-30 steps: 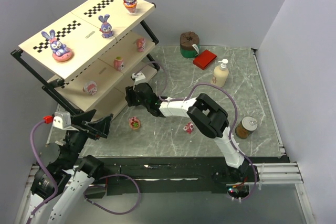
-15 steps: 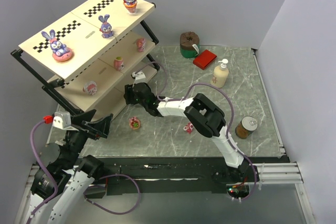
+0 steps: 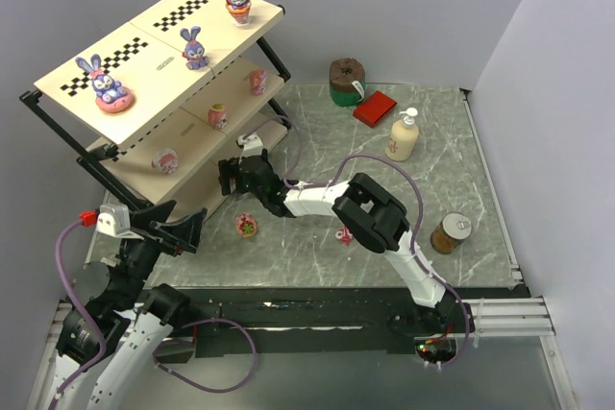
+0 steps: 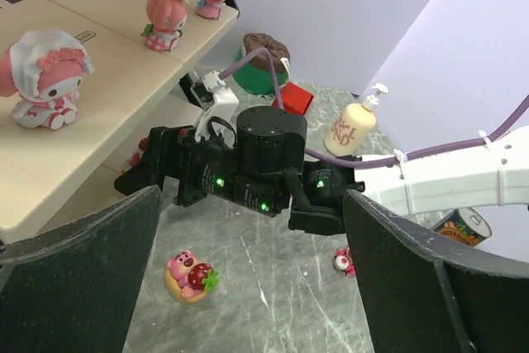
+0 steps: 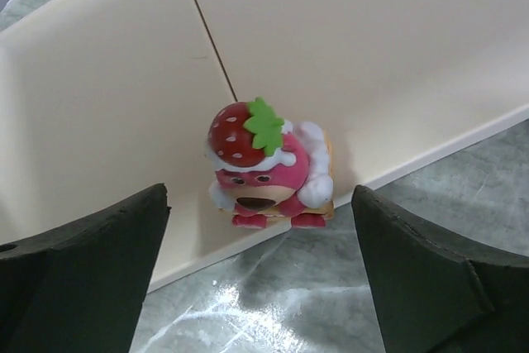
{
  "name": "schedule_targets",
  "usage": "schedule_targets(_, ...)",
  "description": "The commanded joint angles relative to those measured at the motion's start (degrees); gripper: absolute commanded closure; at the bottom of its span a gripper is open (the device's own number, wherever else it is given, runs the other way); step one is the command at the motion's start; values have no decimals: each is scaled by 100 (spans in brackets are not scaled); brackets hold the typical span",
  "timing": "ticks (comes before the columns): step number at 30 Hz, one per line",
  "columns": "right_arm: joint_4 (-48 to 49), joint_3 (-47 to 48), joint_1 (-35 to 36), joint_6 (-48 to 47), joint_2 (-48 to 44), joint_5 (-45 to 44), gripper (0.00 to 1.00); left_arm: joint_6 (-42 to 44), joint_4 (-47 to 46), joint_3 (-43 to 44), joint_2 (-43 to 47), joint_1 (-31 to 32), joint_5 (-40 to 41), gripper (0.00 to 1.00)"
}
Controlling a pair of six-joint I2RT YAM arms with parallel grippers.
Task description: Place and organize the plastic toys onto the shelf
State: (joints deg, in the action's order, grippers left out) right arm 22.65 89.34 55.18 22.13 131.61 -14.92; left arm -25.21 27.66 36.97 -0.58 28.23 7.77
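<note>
The shelf (image 3: 154,69) stands at the back left. Three purple-blue bunnies (image 3: 108,84) stand on its checkered top board, and three pink toys (image 3: 218,117) on the middle board. My right gripper (image 3: 229,178) reaches in at the bottom board (image 5: 273,31) and is open. A pink bear with a strawberry hat (image 5: 266,167) stands free at that board's edge, between the spread fingers of the right gripper (image 5: 258,229). Two toys lie on the table: a pink bear with a strawberry (image 4: 190,274) and a small red-pink one (image 3: 344,233). My left gripper (image 3: 183,232) hangs open and empty near the front left.
A cream pump bottle (image 3: 404,134), a red box (image 3: 375,108) and a brown-and-green pot (image 3: 347,81) stand at the back of the marble table. A tin can (image 3: 451,233) stands at the right. My right arm (image 3: 317,199) stretches across the table's middle.
My right gripper moved left to the shelf's bottom board and opened, letting go of the strawberry-hat bear there. The left arm has not moved.
</note>
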Motion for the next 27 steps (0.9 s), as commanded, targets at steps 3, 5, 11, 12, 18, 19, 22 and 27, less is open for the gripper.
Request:
schedule_targets(3,397,-329,63,-157,-451,-345,0,-10,-164,47,392,-2,-48,4)
schedule_targets(5,607,-783,63,1,-810,-433,0,-10,-164,47,392,-2,-56,4)
schedule_targets(11,1275,-1550,63,204,-1269,-179,0,-28,-156,56,418,-2,-39,4)
schedule_targets(12,1329,-1621,72,221,-1296,-187,0,-28,-147,56,427,-2,-30,4)
schedule_targets(18,1066,-1534,28,652,-1243,-354,22,-36,-129,65,462,-2,-12,4)
schedule_targets(19,987,-1490,-7,748,-1217,-328,31,-28,-129,65,462,-2,-21,4)
schedule_targets(22,872,-1367,-60,950,-1129,-293,65,-28,-138,65,445,-2,-21,4)
schedule_targets(27,846,-1200,-130,1039,-945,-231,83,-28,-147,65,427,-2,-21,4)
